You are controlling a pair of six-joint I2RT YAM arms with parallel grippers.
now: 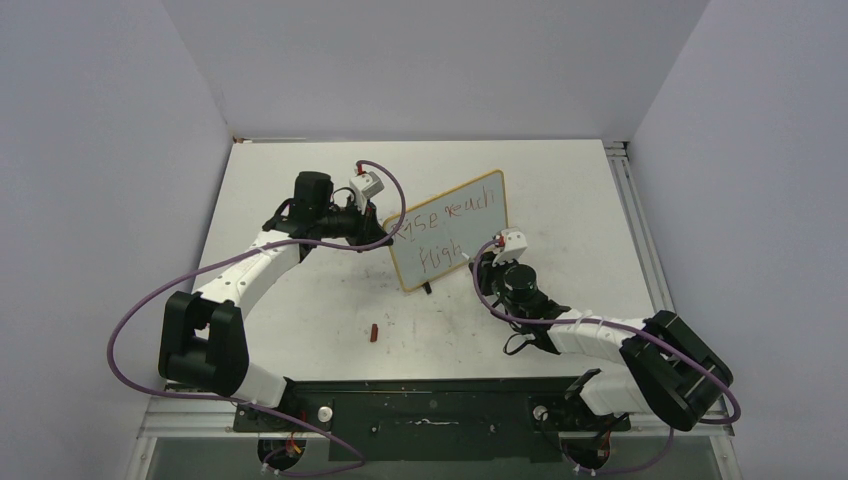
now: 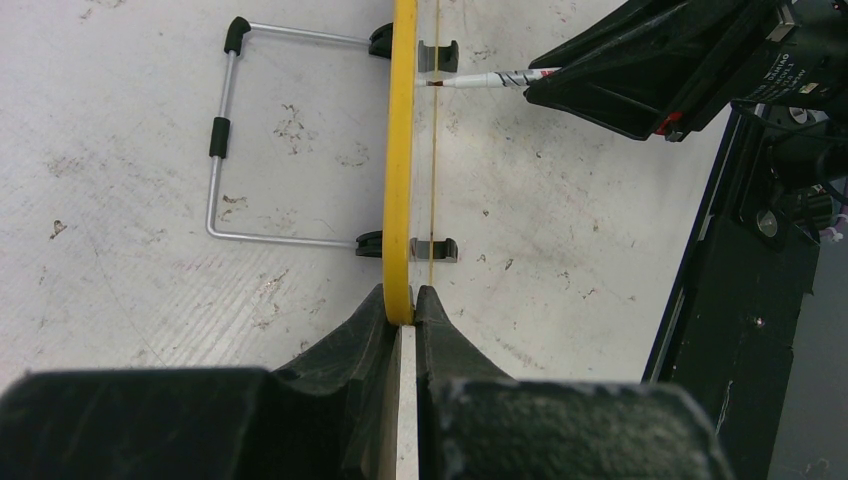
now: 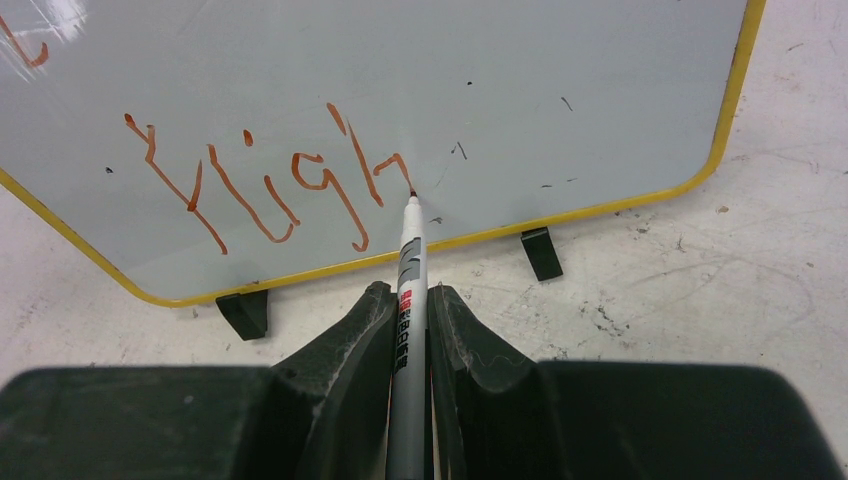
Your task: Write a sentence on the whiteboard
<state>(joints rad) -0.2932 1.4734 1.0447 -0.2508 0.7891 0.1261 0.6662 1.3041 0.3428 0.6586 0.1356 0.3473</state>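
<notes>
The sentence (image 3: 270, 190) is written in thin red-brown strokes on the whiteboard (image 3: 560, 70). The board is stood on its small black feet (image 3: 243, 312) on the bench (image 3: 700, 300) and propped from behind by a wire stand (image 2: 225, 140). The lower line is read as "High" – more letters are judged to be wanted.

The marker (image 3: 409, 270) is pinched between the narrow jaws of the right claw (image 3: 410, 298). Its tip is laid against the board at the foot of the last h, just above the lower yellow rim.

The end of the board nearest the left arm is clamped edge-on by the left claw (image 2: 402, 300), shut tight on the frame – presumably so the board is not pushed over by the pen. A small red piece (image 1: 374, 331), perhaps a cap, is seen on the bench, well apart.
</notes>
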